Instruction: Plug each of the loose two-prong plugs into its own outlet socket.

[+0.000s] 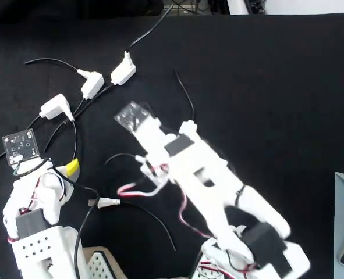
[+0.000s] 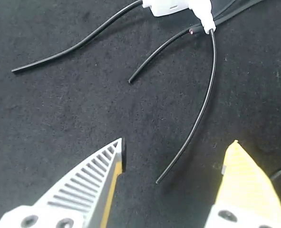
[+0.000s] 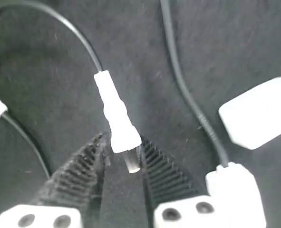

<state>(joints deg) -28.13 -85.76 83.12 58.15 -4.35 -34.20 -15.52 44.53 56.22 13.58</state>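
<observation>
**While the left claw (image 2: 177,142) hangs wide apart over the black mat (image 2: 59,118), the right claw (image 3: 122,139) is pinched on the slim white plug (image 3: 112,114) at its very tips.**

Ahead of the left claw we see a white block (image 2: 171,5) and black cords (image 2: 204,95) that trail back between its fingers (image 2: 92,185). Behind both claws, between the arms, a second small plug (image 1: 107,202) lies loose. In the right claw the plug's collar sits between the ribbed pads (image 3: 85,164). Its metal prong (image 3: 132,164) points back into the gap, so we judge the hold shallow and the prong wrongly faced. Two outlet blocks (image 3: 256,111) lie just off one side of this claw. We would keep the squeeze firm, bring the prong round to face a socket, then push straight along the plug's axis, lest it pivot out.
</observation>
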